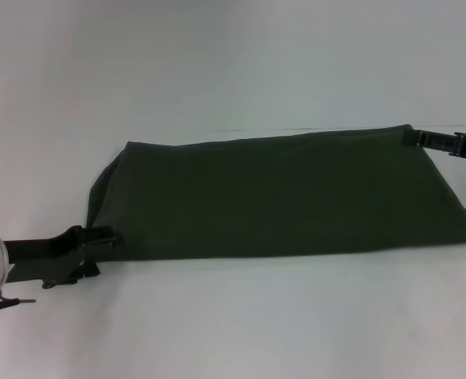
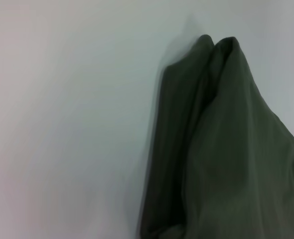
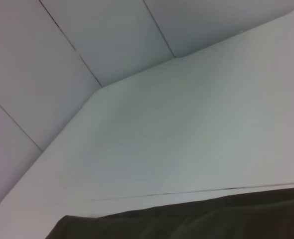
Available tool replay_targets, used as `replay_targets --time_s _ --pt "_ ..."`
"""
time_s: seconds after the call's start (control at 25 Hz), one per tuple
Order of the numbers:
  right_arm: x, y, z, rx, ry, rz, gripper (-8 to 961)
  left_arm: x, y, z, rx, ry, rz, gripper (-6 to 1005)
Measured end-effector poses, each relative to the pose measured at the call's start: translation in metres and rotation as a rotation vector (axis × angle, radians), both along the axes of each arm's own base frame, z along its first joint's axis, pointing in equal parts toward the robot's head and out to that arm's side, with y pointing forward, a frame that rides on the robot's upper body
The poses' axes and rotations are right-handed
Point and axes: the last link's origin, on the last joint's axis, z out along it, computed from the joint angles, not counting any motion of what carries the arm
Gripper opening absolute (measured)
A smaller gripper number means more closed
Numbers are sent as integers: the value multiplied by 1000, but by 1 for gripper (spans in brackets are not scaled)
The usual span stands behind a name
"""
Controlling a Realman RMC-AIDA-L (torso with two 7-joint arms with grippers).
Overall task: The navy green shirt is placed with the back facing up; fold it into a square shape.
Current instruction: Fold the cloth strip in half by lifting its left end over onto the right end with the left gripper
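Olive fabric of the navy green shirt lies folded lengthwise on the white surface; left gripper fingers pinch its near-left corner, right gripper fingers pinch its far-right corner.

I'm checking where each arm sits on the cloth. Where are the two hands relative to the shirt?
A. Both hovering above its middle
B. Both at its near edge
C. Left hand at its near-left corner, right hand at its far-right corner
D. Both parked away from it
C: in the head view the left hand meets the navy green shirt at its near-left corner, the right hand at its far-right corner.
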Motion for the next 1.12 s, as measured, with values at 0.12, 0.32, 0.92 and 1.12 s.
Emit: replay_targets --time_s 0.12,0.32,0.92,1.12 --pt "0 0 0 1 3 1 915 0 2 -2 0 4 4 786" --pt "-1 0 1 2 8 4 914 1 5 -1 8 14 -2 786" --pt "-2 1 2 8 13 6 914 14 22 7 38 42 -65 786" --pt "-1 1 2 12 11 3 914 8 12 4 11 29 -56 785"
